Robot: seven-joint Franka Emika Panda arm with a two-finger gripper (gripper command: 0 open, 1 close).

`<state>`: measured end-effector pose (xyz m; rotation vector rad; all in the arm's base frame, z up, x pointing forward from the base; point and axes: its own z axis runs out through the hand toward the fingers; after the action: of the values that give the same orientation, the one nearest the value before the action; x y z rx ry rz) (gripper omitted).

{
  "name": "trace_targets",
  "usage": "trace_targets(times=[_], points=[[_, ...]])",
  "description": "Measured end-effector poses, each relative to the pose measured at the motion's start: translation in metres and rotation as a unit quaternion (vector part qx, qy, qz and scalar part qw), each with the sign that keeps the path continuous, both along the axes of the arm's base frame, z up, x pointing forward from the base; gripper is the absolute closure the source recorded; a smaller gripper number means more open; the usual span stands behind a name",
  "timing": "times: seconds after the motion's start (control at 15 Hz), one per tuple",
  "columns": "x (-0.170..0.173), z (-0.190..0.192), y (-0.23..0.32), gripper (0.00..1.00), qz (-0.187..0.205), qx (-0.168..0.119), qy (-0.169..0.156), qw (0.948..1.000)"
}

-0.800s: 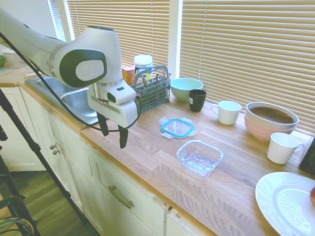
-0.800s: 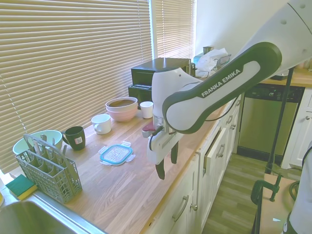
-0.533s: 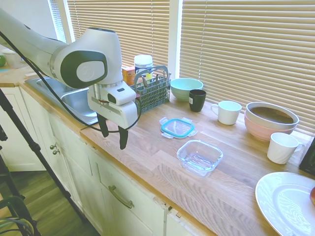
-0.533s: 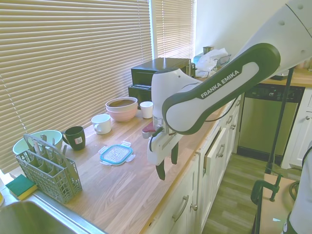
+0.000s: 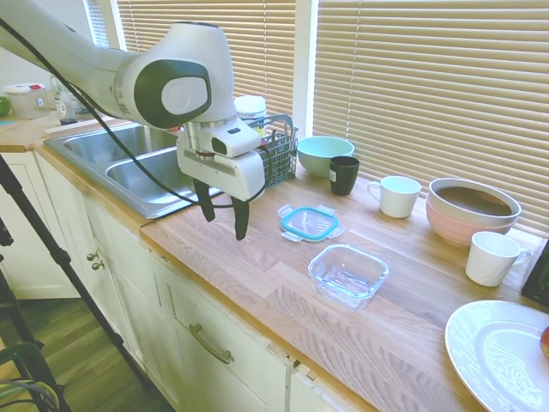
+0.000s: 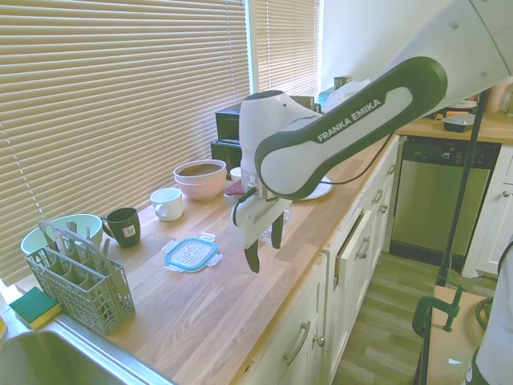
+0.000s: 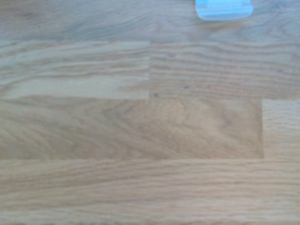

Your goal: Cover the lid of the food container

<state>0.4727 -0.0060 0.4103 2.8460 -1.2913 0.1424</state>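
Careful, your gripper [image 5: 221, 216] is wide and empty, at nine o'clock from the lid [image 5: 307, 222]; come in crooked and you shove it into the food container [image 5: 347, 274].

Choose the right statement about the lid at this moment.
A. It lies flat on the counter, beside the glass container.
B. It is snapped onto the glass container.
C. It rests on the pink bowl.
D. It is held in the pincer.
A: the lid lies flat on the wooden counter, apart from the empty glass container, and the open pincer holds nothing.

White arm [image 5: 129, 73], "FRANKA EMIKA" lettering
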Motion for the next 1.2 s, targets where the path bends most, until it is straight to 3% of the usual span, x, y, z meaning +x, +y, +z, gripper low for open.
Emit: trace_targets(times=[0.6, 0.87, 1.2], points=[[0.086, 0.007, 0.001, 0.00, -0.015, -0.050, -0.002, 0.9986], [0.116, -0.008, 0.025, 0.00, -0.023, -0.090, -0.004, 0.9957], [0.158, -0.023, 0.058, 0.00, -0.012, -0.111, -0.008, 0.9937]])
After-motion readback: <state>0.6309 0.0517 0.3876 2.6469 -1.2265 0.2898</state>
